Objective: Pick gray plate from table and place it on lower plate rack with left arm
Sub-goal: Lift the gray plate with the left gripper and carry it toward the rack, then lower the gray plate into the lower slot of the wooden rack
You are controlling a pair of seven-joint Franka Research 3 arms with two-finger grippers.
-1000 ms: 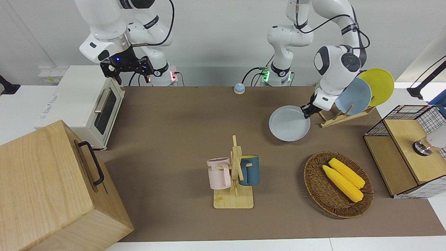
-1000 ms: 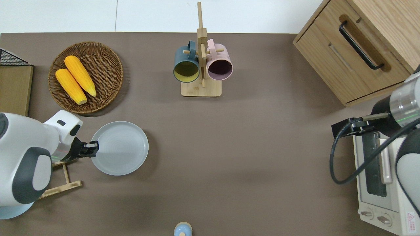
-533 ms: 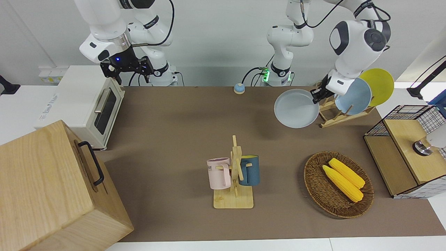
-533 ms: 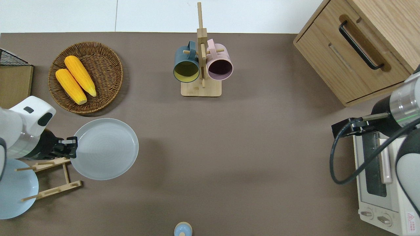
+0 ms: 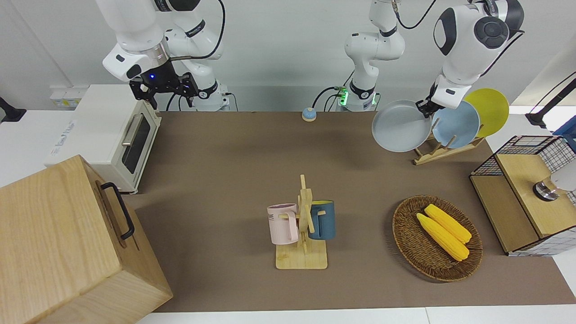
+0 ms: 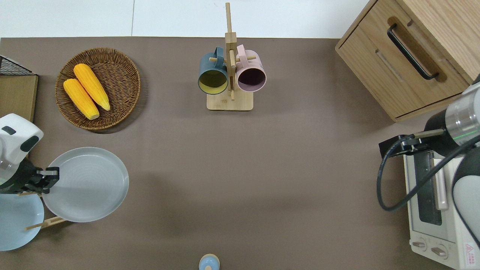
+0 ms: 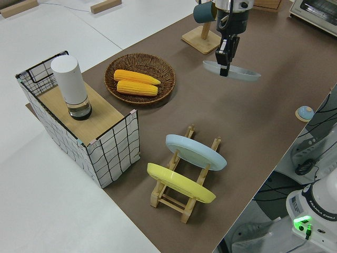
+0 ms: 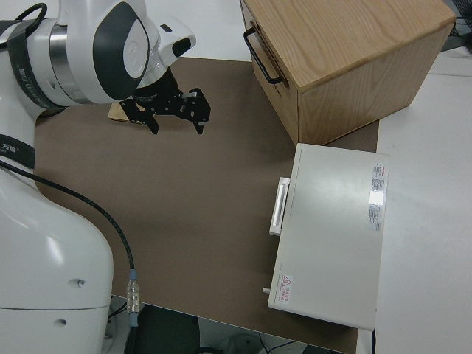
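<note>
**Gray plate airborne at the rack, left-arm end of table**

At the left arm's end of the table, near the edge closest to the robots: the left gripper point(image 6: 48, 177) is clenched on the rim of the gray plate point(image 6: 85, 184), which hangs clear of the tabletop. Grip is at the rim edge nearest the rack, so the plate's body sticks out toward the table's middle; in the left side view the plate point(image 7: 231, 70) reads roughly level, w/ the fingers pinching from above. Rim grasp = the only purchase a two-finger gripper gets on a flat dish, and it leaves the opposite edge free to lead into a slot.

The lower plate rack point(image 5: 438, 152) stands w/ slanted pegs; the light blue plate point(image 5: 455, 124) and the yellow plate point(image 5: 488, 110) already lean in it, yellow toward the table's end, blue next. The free slots are thus on the side facing the table's middle, i.e. the side the gray plate comes from. In the overhead view the plate overlaps one rack rail end point(image 6: 45, 223) and sits just beside the blue plate.

Judgement: carry phase, pick done, placing not yet begun. Next move prob. needs the plate tipped to match the peg slant, then lowered between pegs. Risk: striking the blue plate, or a peg tip catching the rim.

Right arm parked; its gripper point(image 8: 173, 110) shows jaws spread, holding nothing. Elsewhere: wicker basket point(image 5: 407, 243) w/ two corn cobs point(image 5: 443, 231) toward the edge farthest from the robots; mug stand point(image 5: 303, 243) mid-table; toaster oven point(image 5: 108, 130) and wooden cabinet point(image 5: 58, 243) at the right arm's end.
</note>
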